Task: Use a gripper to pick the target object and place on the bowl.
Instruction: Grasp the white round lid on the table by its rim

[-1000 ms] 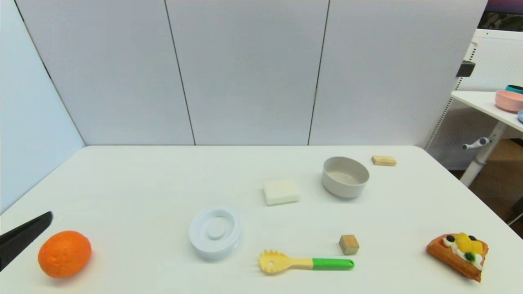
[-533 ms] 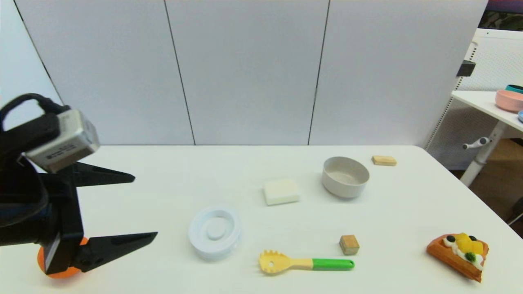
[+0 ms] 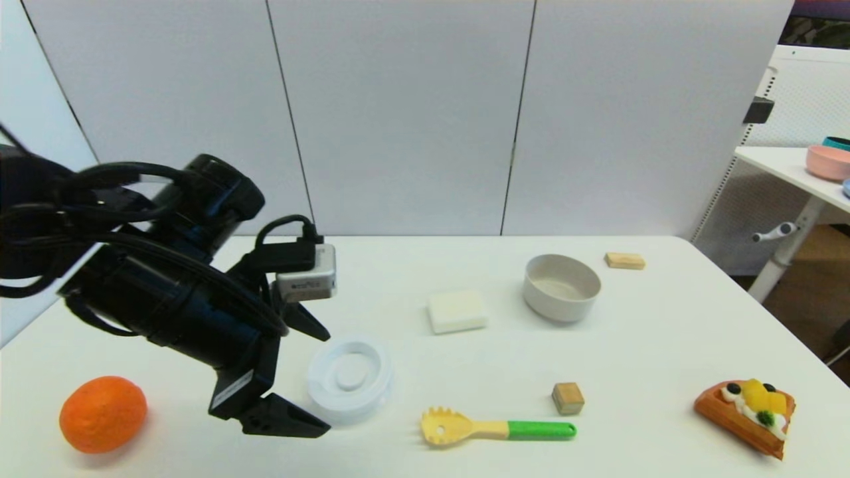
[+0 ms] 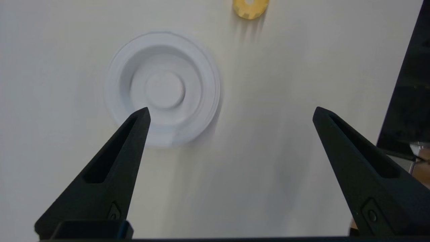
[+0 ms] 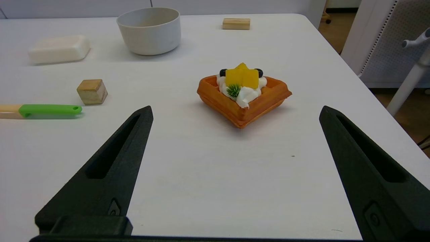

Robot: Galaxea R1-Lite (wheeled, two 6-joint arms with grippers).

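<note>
Now, left jaws: the left gripper [image 3: 323, 378] is spread wide and holds nothing; its two black fingers [image 4: 114, 161] stand far apart.
Left gripper place: it hangs over the table [image 3: 199, 279], just beside the target object [image 3: 349, 380] on the robot's left side; touching or only near, I cannot tell for sure.
Target object: the white ringed container [image 4: 163, 88] lies flat on the table, near the front, with its central knob up.
Left wrist view only: one finger tip overlaps the container's rim, and the other tip is over bare table, well apart from it.
Head view only: the left arm reaches in from the left, its wrist tilted down toward the table.
Right jaws: the right gripper [image 5: 235, 114] is also spread, empty.
Right wrist view only: this gripper stays low, near the waffle [image 5: 244, 94]; the head view does not show it.
The bowl [image 3: 562, 287]: upright at the far right part of the table, well apart from the target object.
Between them: a white block [image 3: 457, 311].
Others: a pasta spoon [image 3: 495, 427], a wooden cube [image 3: 567, 397], an orange [image 3: 103, 413].
</note>
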